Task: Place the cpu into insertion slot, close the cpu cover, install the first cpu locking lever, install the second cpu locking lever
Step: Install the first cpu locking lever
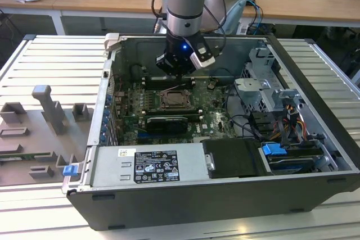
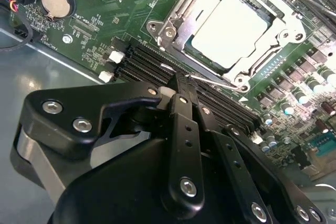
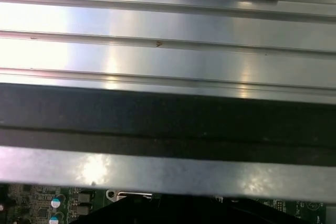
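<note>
The cpu (image 2: 231, 30), a pale square chip, lies in the insertion slot (image 1: 175, 100) on the green board. The silver cpu cover (image 2: 170, 22) lies flat around it, framing the chip. A thin wire locking lever (image 2: 212, 81) runs along the socket's near edge. In the second wrist view my gripper (image 2: 179, 81) has its black fingers (image 2: 185, 109) together, their tips touching that lever. In the exterior view the gripper (image 1: 179, 77) hangs inside the open computer case (image 1: 315, 111), just behind the socket.
Black memory slots (image 2: 147, 61) run beside the socket, and a coin battery (image 2: 55, 2) sits further off. A long black expansion card (image 1: 164, 123), the power supply (image 1: 149, 164) and a drive cage (image 1: 264, 91) crowd the case. Grey fixtures (image 1: 48, 111) stand on the exterior view's left.
</note>
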